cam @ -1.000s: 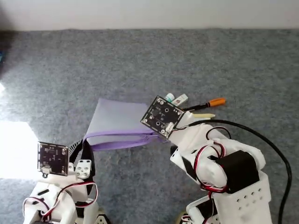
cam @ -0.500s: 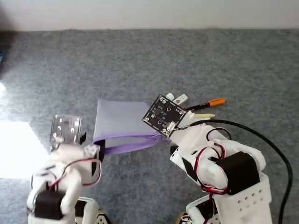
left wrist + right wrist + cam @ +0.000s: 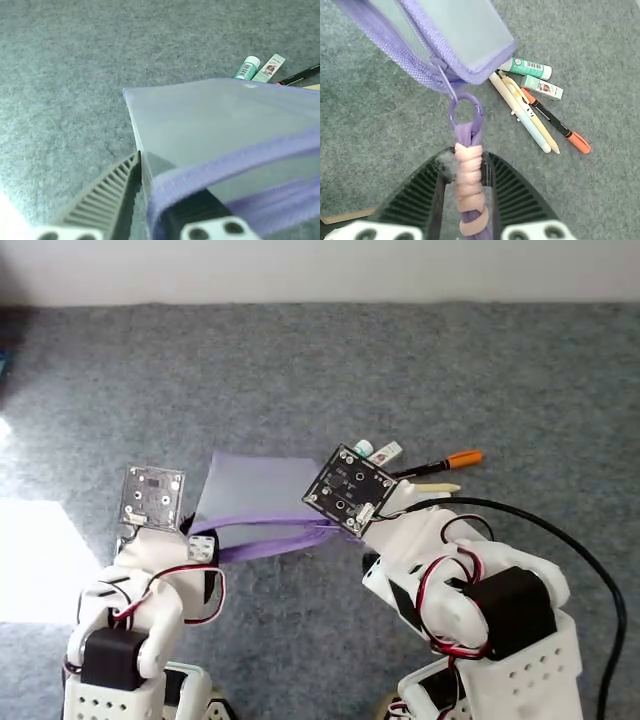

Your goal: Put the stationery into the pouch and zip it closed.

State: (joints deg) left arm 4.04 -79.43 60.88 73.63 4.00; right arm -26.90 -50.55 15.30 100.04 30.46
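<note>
The purple pouch [image 3: 255, 498] lies mid-table with its near zip edge raised. My left gripper [image 3: 203, 543] is at the pouch's left end; in the left wrist view the pouch [image 3: 220, 125] has its zip-edge corner pinched in my left gripper [image 3: 150, 175], which is shut. My right gripper [image 3: 468, 156] is shut on the zipper pull strap [image 3: 468, 172] at the pouch's right end [image 3: 455, 35]. Beyond it lie the glue stick [image 3: 526, 66], the eraser [image 3: 543, 88], two cream pens [image 3: 527, 117] and an orange-capped pen [image 3: 555, 125], all on the carpet outside the pouch.
Grey carpet [image 3: 330, 370] covers the table. The stationery sits in a cluster [image 3: 420, 465] right of the pouch, just behind the right arm. A bright patch [image 3: 30, 560] lies at the left edge. A black cable [image 3: 590, 580] arcs from the right wrist out to the right of the arm.
The left arm rose from the near edge and swung forward and right to the pouch's left end. The pouch's left end shifted slightly. The right arm kept still on the zipper pull.
</note>
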